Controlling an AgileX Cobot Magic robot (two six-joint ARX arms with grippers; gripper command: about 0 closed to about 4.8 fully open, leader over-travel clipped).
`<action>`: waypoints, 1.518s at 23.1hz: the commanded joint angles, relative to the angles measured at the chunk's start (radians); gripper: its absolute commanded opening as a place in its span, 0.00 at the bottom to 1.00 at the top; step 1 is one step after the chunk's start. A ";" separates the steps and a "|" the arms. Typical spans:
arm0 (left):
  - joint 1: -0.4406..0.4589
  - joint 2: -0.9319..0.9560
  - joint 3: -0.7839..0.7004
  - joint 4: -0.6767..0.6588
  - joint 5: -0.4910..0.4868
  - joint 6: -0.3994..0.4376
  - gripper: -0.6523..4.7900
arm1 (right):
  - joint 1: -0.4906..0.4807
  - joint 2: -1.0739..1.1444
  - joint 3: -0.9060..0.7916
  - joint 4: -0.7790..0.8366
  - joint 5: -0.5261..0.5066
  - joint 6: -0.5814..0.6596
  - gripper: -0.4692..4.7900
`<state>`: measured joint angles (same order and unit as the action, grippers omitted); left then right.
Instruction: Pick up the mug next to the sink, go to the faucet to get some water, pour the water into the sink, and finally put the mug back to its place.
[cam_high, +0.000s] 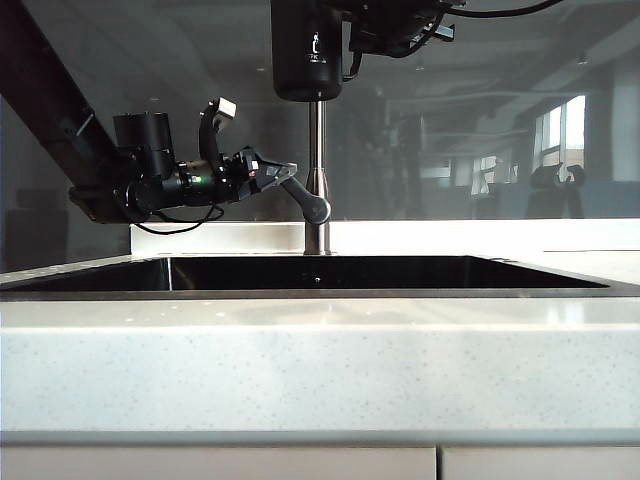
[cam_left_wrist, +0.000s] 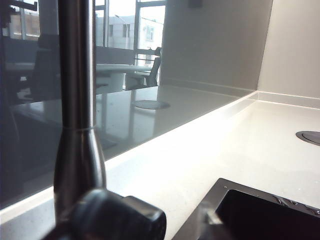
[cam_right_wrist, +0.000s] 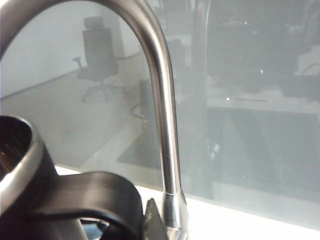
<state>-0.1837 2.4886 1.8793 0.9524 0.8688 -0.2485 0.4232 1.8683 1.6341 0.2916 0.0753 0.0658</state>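
Left fingers: the left gripper (cam_high: 288, 176) is seen in the exterior view with its jaws parted around the near end of the faucet's lever; whether the pads press on it cannot be told, so the grip is left undecided
Left gripper place: it is held level, left of the faucet pipe, above the back edge of the sink, and reaches toward the right of that view
Lever handle (cam_high: 305, 200): its long axis slopes from the gripper tips down to a rounded end beside the pipe; in the left wrist view only a blurred dark knob (cam_left_wrist: 120, 220) is shown
Right fingers: the right gripper is not shown as such; a closed grasp is indicated, and the mug is seen hanging from the right arm at the top of the exterior view
Mug (cam_high: 307, 50): it is held upright, long axis vertical, in front of the upper part of the faucet pipe; in the right wrist view its silver rim (cam_right_wrist: 20, 165) and black handle (cam_right_wrist: 95, 195) are seen close up
Faucet (cam_high: 317, 170): the pipe stands vertical behind the sink; its curved top (cam_right_wrist: 155, 55) is shown in the right wrist view
Sink (cam_high: 330, 272): a wide dark basin is set in the speckled white counter (cam_high: 320, 370), long axis running left to right
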 joint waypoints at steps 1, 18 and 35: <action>-0.006 -0.011 0.005 0.052 0.099 -0.018 0.60 | 0.001 -0.010 0.010 0.031 0.001 0.004 0.09; -0.004 -0.011 0.005 0.006 -0.073 0.078 0.61 | 0.001 -0.010 0.010 0.027 0.001 0.004 0.09; -0.004 -0.011 0.005 -0.061 -0.133 0.096 0.61 | 0.000 -0.010 0.010 0.027 0.001 0.004 0.09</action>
<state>-0.1902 2.4863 1.8801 0.8845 0.7399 -0.1558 0.4229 1.8690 1.6356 0.2687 0.0753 0.0616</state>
